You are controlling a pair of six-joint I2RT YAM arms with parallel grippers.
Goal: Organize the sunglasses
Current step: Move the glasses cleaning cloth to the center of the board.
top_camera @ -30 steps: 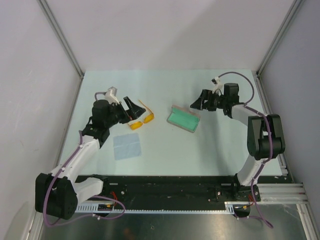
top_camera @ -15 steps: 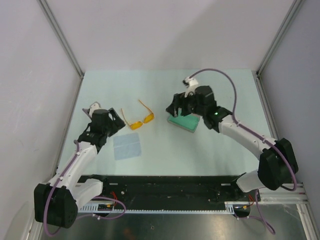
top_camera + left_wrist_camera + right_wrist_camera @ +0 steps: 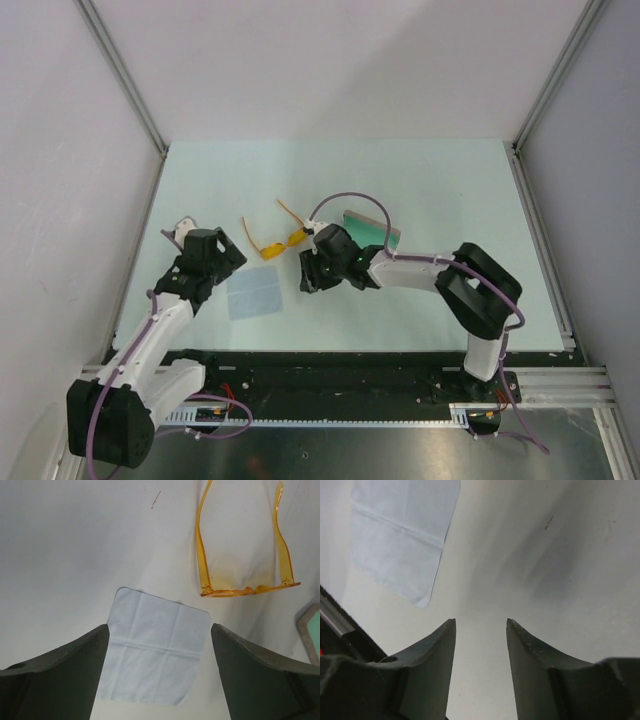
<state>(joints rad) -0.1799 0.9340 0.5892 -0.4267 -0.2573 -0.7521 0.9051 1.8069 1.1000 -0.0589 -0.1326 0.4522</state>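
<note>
Between cloth and case, your right gripper (image 3: 309,275) (image 3: 480,623) now hangs low over the bare table (image 3: 440,180).
Half a second ago it stood over the teal-lined case (image 3: 377,229) (image 3: 312,630); it has swung to the near left, and your left gripper (image 3: 230,262) (image 3: 160,630) has drawn back over the light blue cloth (image 3: 253,293) (image 3: 155,650) (image 3: 402,535). Both claws stand apart and hold nothing, the left one wider. You have one pair of orange sunglasses (image 3: 275,238) (image 3: 250,589), arms unfolded, lying on the table just beyond the cloth and left of the case; one cloth; one case.
</note>
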